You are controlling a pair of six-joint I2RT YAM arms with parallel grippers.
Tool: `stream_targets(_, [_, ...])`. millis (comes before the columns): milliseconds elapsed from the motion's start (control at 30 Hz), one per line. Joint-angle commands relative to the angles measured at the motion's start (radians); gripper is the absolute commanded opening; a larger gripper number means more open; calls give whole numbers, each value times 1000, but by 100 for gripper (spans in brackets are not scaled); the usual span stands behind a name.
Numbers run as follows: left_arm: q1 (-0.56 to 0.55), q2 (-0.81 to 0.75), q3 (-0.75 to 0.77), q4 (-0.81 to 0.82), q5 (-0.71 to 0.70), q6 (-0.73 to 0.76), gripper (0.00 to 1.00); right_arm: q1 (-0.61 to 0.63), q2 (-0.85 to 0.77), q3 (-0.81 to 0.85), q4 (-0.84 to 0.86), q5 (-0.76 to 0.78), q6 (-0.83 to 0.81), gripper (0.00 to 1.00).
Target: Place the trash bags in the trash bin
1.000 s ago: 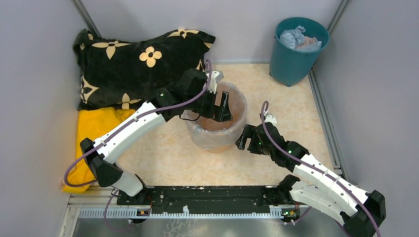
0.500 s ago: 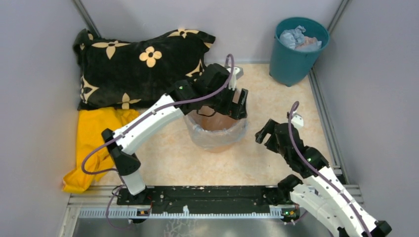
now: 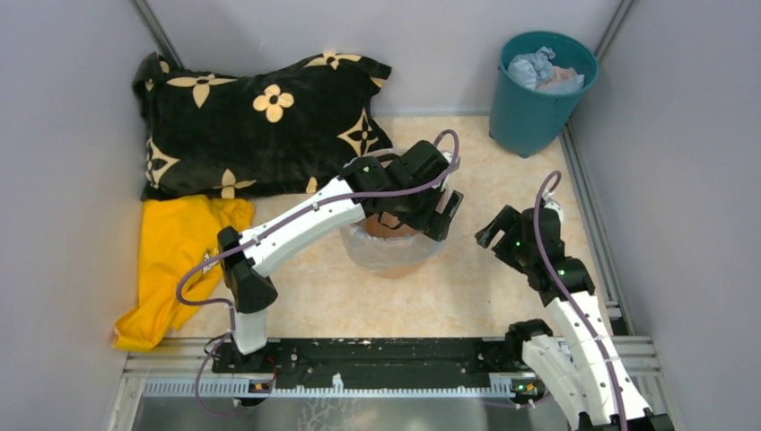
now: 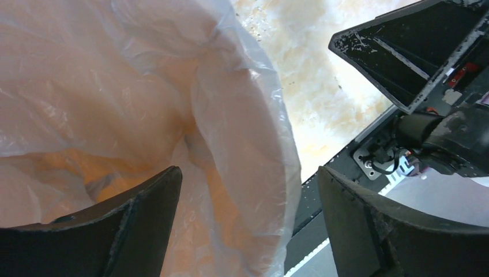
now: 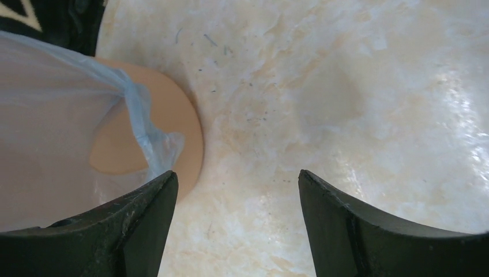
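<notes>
My left tool point(image 3: 437, 218) hangs wide open, holding nothing, over the right rim of the peach trash bin point(image 5: 176, 124) mid-tabletop point(image 3: 489, 166), which a pale blue trash bag point(image 3: 395, 258) lines and laps over, while my right tool point(image 3: 496, 232) stands released beside it and the far teal bucket point(image 3: 529, 121) holds crumpled pale material.

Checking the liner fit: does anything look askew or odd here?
The trash bag sits unevenly on the trash bin: its bunched loop handle leaves a patch of the bin's side bare. Nothing looks spilled or damaged.
</notes>
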Motion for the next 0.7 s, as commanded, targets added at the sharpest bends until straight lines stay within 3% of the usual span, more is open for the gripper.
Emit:
stream_targets(0, [-7, 21, 25, -41, -53, 18, 87, -5, 19, -21, 157, -142, -5, 75])
stream_targets(133, [-7, 20, -7, -45, -52, 26, 66, -5, 57, -36, 216, -244, -27, 68])
stream_targets(333, [-7, -36, -95, -111, -77, 20, 50, -5, 87, -40, 247, -357, -88, 53])
stream_targets(667, [-7, -244, -329, -102, -83, -29, 51, -5, 193, -65, 413, -553, -95, 48])
